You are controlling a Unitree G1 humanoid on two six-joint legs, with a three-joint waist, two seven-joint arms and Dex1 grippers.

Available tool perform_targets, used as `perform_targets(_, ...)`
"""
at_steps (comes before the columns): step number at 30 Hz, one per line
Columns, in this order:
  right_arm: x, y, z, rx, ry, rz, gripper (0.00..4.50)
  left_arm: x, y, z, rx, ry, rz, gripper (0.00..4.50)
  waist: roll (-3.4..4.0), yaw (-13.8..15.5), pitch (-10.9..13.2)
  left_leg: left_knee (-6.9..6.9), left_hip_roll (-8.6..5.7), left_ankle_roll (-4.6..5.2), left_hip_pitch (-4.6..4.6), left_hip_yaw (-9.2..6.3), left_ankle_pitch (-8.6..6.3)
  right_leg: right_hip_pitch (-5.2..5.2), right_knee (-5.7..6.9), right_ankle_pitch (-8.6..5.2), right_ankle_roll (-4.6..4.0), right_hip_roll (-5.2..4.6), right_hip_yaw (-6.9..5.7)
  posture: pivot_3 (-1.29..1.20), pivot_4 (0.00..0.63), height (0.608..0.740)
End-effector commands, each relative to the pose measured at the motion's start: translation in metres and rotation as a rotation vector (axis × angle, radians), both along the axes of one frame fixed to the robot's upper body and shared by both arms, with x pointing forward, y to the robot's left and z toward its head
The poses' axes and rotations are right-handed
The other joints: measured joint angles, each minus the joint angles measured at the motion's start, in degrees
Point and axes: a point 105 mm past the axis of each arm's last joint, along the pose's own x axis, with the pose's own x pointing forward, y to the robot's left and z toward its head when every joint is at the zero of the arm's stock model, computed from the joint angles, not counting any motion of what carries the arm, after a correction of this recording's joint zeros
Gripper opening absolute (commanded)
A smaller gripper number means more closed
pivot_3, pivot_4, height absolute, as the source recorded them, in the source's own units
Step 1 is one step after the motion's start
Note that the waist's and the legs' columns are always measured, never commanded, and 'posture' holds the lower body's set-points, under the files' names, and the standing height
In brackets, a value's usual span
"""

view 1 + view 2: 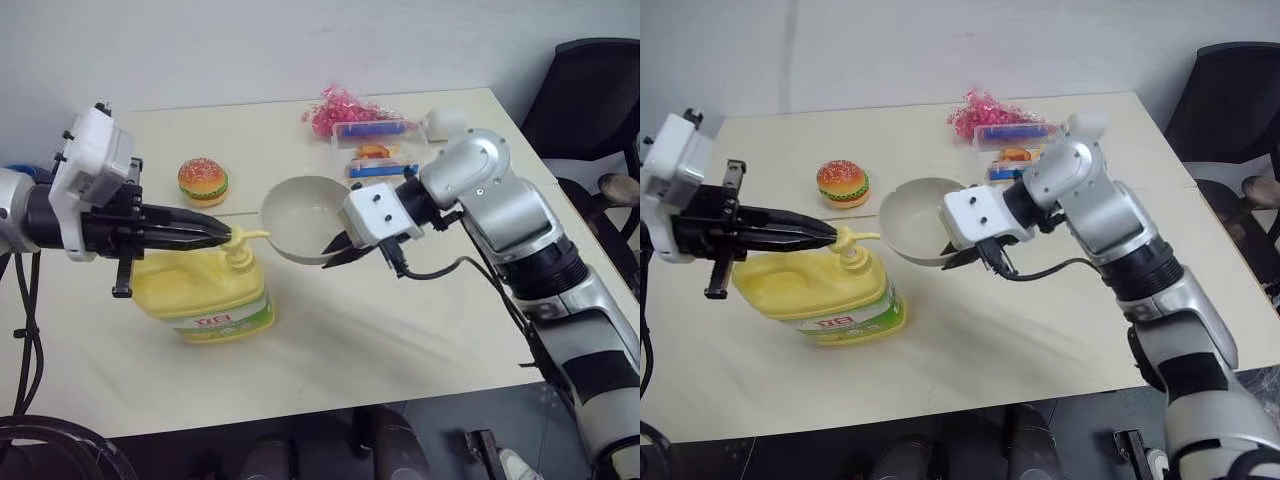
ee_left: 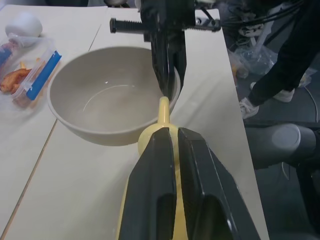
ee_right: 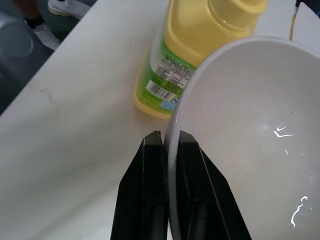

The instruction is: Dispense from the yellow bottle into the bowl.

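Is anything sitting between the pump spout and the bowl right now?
Nothing visible. The yellow bottle's spout tip reaches the bowl's rim, which the right end effector holds lifted beside it. The toy burger sits behind, off that path.

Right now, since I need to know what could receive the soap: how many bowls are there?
1. The bowl is pinched at its rim by the right gripper, raised beside the yellow bottle, under its nozzle. Nothing hints at another bowl hidden behind the arms.
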Motion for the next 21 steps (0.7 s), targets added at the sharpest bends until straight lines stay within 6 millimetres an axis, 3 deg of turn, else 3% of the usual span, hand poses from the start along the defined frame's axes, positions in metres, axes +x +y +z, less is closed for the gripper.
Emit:
perform_targets(1,-0.019,-0.001,0.014,-0.051,0.007,0.119,0.0,0.001,0.001,0.007,0.016,-0.056,-0.007,0.28,0.0,0.11,0.0,0.0,0.0,0.0,-0.01,0.0,0.0,-0.01,0.0,0.0,0.0,0.0,0.0,0.0,0.15,0.74)
perform_targets(18,-0.029,0.009,0.009,-0.033,0.062,0.169,0.0,0.013,-0.005,0.002,0.049,-0.117,0.002,0.28,-0.05,0.25,-0.02,0.06,0.01,0.0,-0.05,-0.01,0.0,-0.04,0.06,0.0,0.0,-0.02,-0.01,0.0,0.15,0.74)
perform_targets(21,-0.029,0.008,0.008,-0.036,0.054,0.173,0.0,0.016,-0.003,-0.012,0.118,-0.11,0.007,0.28,-0.06,0.19,-0.02,0.07,0.01,0.0,-0.05,-0.01,0.0,-0.04,0.06,0.0,0.0,-0.02,0.0,0.0,0.15,0.74)
